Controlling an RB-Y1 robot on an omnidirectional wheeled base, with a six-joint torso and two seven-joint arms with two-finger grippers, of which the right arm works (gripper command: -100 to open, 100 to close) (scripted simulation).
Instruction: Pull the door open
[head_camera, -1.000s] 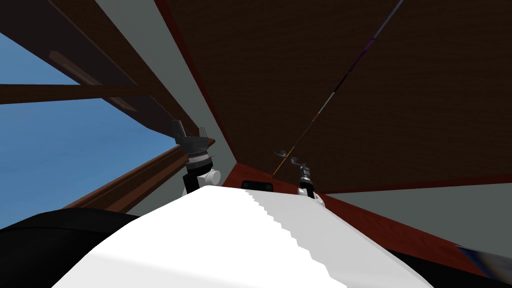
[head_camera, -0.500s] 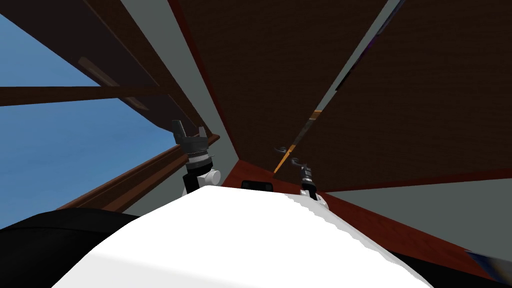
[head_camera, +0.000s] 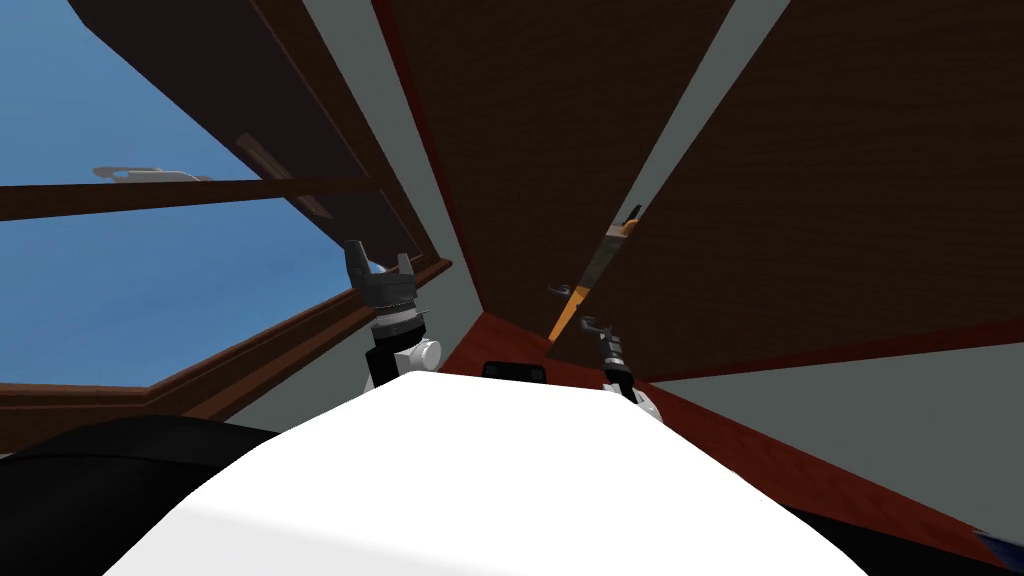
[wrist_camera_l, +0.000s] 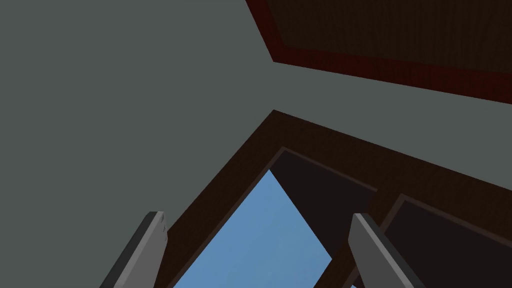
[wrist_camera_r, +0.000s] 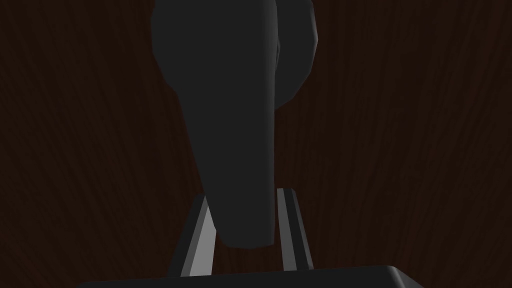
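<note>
- Our right claw (wrist_camera_r: 244, 195) is pinched on the door's dark lever handle (wrist_camera_r: 235, 125). Its two fingers (wrist_camera_r: 200, 235) press the lever's narrow end from either side, and the wider end and round base rise beyond them at 12 o'clock.
- Behind the handle, the right wrist view shows a very dark brown, wood-grained surface.
- In the head view, the door (head_camera: 850, 200) is the broad dark brown panel spreading from 12 to 3 o'clock of the right claw, with the handle at its near lower corner.
- The door stands ajar. A grey gap (head_camera: 690, 110) runs from the handle towards 1 o'clock and widens as it goes, splitting the door from a second dark panel (head_camera: 480, 150) at 11 o'clock.
- A short orange strip (head_camera: 563, 322) shows at the gap's narrow end, just beside the handle.
- Our left claw (wrist_camera_l: 257, 216) is spread wide and holds nothing. In the head view it is raised at 9 o'clock of the right claw, well apart from the door.
</note>
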